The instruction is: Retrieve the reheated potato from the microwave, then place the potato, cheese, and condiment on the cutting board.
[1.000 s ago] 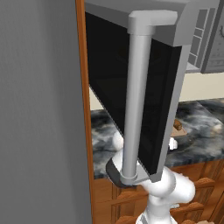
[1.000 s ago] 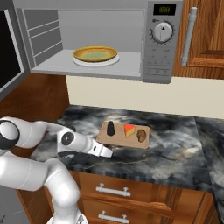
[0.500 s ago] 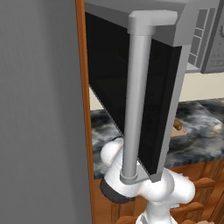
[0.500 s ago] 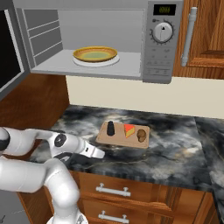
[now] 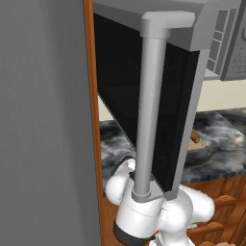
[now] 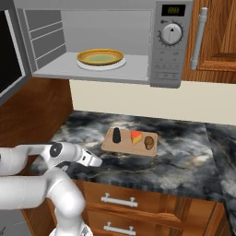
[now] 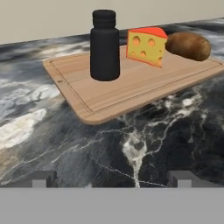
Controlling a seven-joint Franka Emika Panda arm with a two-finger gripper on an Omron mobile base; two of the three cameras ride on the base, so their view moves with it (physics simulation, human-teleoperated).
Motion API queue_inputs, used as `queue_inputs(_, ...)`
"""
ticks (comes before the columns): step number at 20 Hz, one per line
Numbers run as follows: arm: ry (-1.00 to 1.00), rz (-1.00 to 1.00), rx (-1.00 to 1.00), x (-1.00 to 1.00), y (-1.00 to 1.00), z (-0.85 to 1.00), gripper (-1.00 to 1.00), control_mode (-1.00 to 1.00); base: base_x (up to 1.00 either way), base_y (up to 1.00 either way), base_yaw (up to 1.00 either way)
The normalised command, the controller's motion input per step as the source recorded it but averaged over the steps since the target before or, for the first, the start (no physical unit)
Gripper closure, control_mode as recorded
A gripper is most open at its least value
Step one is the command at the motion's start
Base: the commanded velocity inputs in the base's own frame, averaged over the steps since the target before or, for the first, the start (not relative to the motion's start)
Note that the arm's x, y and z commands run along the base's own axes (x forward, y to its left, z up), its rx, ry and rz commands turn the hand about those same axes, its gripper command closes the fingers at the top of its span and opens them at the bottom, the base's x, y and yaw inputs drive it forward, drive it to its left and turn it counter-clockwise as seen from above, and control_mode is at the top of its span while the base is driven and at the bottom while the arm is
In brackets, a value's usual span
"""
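Gripper point(image 6: 97, 161) low over the marble counter point(image 6: 184, 156), fingers point(image 7: 43, 178) spread wide with nothing between them, tips apart at the bottom edge of the hand view. Aimed at the cutting board point(image 7: 127, 94), well short of it, at roughly 8 o'clock from the board in the right base view. Forearm level, reaching toward 3 o'clock from an elbow at the frame's lower left; white arm links point(image 5: 144, 211) bunched low beneath the open door point(image 5: 144, 96) in the left base view.

Cutting board point(image 6: 124, 146) flat on the counter, loaded with three items in a row. Condiment point(image 7: 105, 46) upright at the board's 9 o'clock end, dark bottle nearest the gripper. Cheese point(image 7: 145, 45) at centre, standing on the board, apart from the bottle. Potato point(image 7: 188, 45) at the 3 o'clock end, just beside the cheese; contact between them cannot be told.

Microwave point(image 6: 170, 50) above and behind at 12 o'clock, door swung fully open to 9 o'clock, tubular handle point(image 5: 151, 110) upright. Inside, a yellow plate point(image 6: 100, 57) on the white turntable point(image 6: 117, 65), nothing on the plate.
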Motion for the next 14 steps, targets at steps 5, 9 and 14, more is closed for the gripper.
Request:
queue_inputs(5,0.21,0.00,0.20,0.00,0.00,0.71,-1.00,-1.00,0.00,0.00,0.00)
queue_inputs(9,0.18,0.00,0.19,-0.08,0.00,0.73,-1.00,-1.00,0.00,0.00,0.00)
queue_inputs(14,0.15,0.03,0.16,-0.14,-0.03,0.68,-1.00,-1.00,0.00,0.00,0.00)
